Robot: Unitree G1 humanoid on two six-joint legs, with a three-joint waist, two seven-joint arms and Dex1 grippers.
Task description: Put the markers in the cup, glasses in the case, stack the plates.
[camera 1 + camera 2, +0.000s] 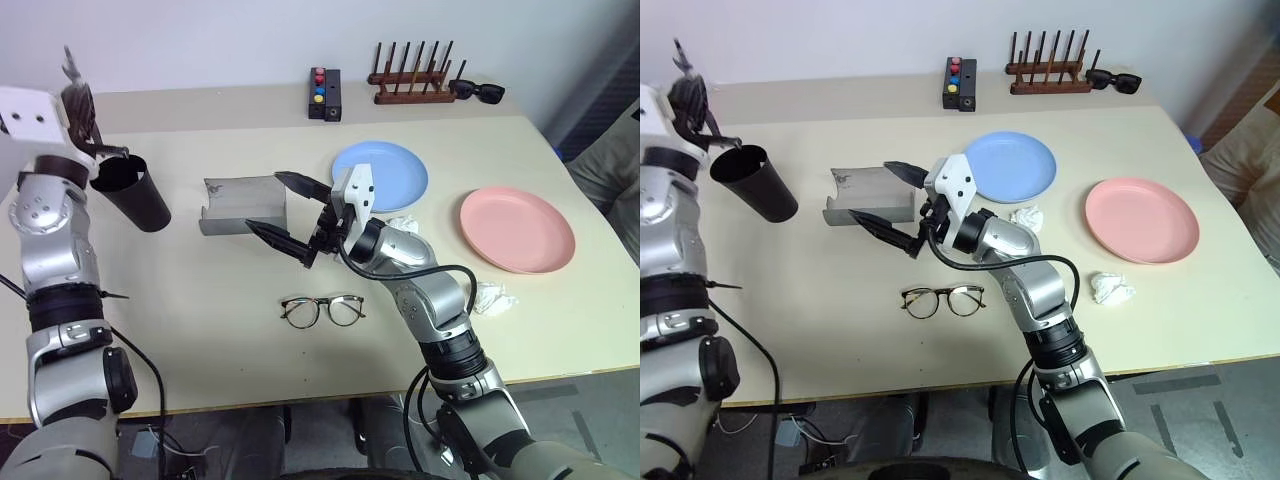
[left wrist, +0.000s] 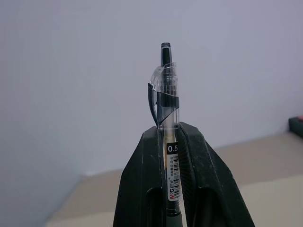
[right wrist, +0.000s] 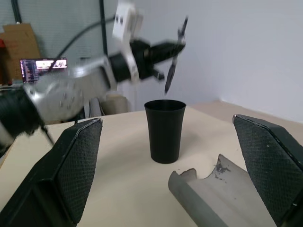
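Glasses (image 1: 322,310) sit closest to me on the table (image 1: 200,330), lenses flat, nothing touching them. Going left to right from there: my left gripper (image 3: 170,49) is up above the black cup (image 1: 131,192), clamped on a clear gel pen (image 2: 169,142) that's hanging roughly vertical over the rim. Cup is upright near the table's left edge. Next is the grey case (image 1: 244,205), lying open. My right gripper (image 1: 290,212) hovers just in front of it, jaws spread wide, holding nothing. Blue plate (image 1: 380,176) is behind that arm, pink plate (image 1: 517,228) well off to the right, so not stacked. Crumpled tissues (image 1: 494,297) lie near the pink one.
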